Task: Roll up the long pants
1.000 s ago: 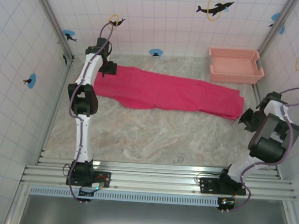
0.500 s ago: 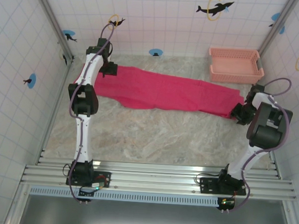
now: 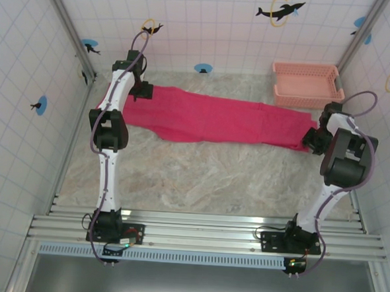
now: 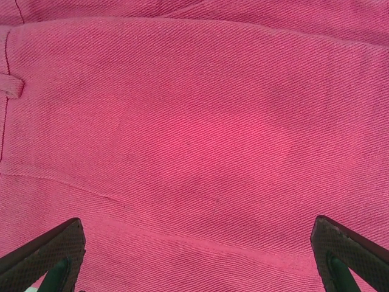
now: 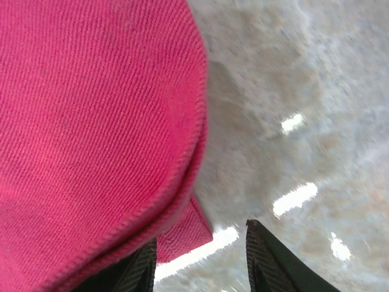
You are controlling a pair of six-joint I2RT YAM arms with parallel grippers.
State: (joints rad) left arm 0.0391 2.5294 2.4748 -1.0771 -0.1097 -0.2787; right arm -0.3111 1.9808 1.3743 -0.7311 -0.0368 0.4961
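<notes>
The left pincer (image 4: 197,258), jaws spread wide, is hovering over the waistband end of the long pants (image 3: 216,121), which are lying flat across the worktop (image 3: 199,179). At the pants' hem end, the right pincer (image 5: 200,252) is standing narrowly parted around a hem corner.

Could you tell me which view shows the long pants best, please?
The top external view: the long pants lie stretched full length there. The left wrist view gives close fabric with a belt loop; the right wrist view, one hemmed end.
</notes>
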